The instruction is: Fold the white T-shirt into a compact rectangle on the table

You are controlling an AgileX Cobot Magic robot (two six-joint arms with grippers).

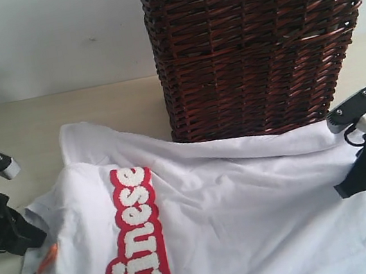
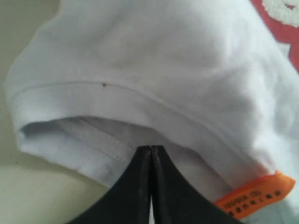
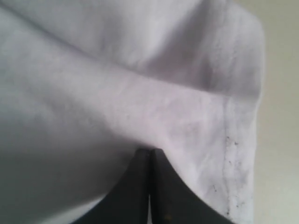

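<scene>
The wide pale beige matte table [image 1: 39, 119] lies under both my pincers. The white cotton T-shirt [image 1: 252, 217] stretches between them, rumpled, its red strip of fuzzy white lettering [image 1: 135, 250] nearer my left pincer. The dark brown wicker basket [image 1: 252, 48] stands beyond the shirt, closer to my right pincer. My left pincer [image 2: 150, 148] is clamped tight on the neckline hem. My right pincer [image 3: 150, 150] is pressed closed on a fold near the shirt's edge. The small orange neck tag [image 2: 254, 198] sits just beside my left tips.

The left gripper [image 2: 150, 151] pinches the white T-shirt [image 2: 154, 60] at its hem, orange tag [image 2: 256, 199] just beside
</scene>
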